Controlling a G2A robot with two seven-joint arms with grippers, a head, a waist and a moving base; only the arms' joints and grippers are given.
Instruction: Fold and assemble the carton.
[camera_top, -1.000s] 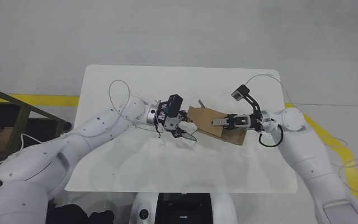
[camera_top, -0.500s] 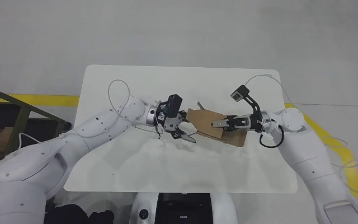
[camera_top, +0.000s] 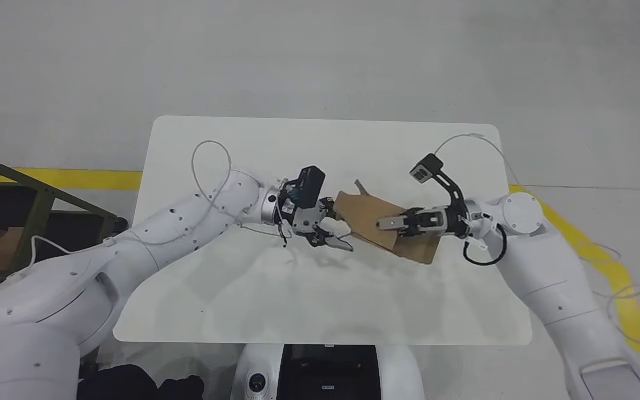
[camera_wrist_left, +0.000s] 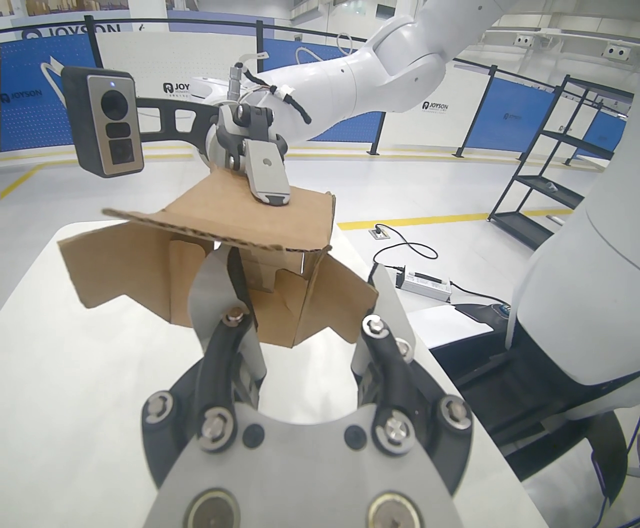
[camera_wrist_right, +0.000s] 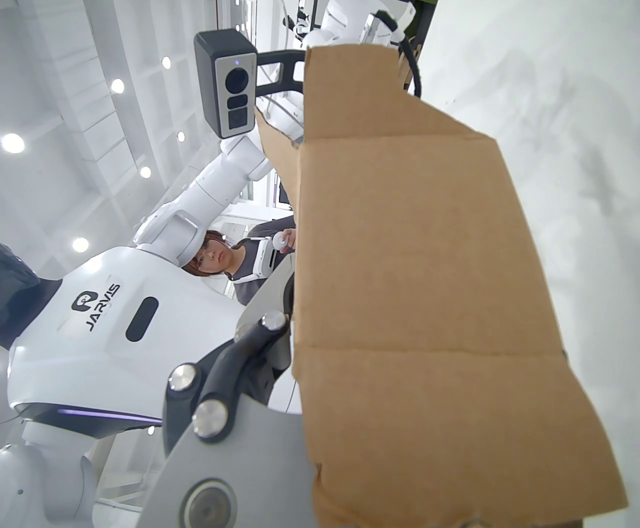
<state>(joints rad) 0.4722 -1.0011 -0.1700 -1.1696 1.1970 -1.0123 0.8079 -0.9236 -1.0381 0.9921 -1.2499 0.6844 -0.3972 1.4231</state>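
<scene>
A brown cardboard carton (camera_top: 375, 222) is held partly folded near the middle of the white table (camera_top: 200, 290), with its end flaps spread open (camera_wrist_left: 100, 270). My right gripper (camera_top: 392, 221) is shut on the carton's upper panel; one finger (camera_wrist_left: 267, 182) lies flat on top, and the other is hidden behind the cardboard (camera_wrist_right: 415, 300). My left gripper (camera_top: 336, 239) stands open at the carton's open end (camera_wrist_left: 295, 295). One of its fingers (camera_wrist_left: 215, 270) sits at the mouth between the flaps, the other (camera_wrist_left: 387, 300) just outside a side flap.
A white cable loop (camera_top: 205, 165) lies at the back left of the table and a thin cable (camera_top: 470, 140) at the back right. Off the table are a black shelf rack (camera_wrist_left: 550, 165) and a power supply on the floor (camera_wrist_left: 425, 285).
The left gripper has edged slightly closer to the carton's open end. The right gripper has shifted the carton a little; its grip is unchanged.
</scene>
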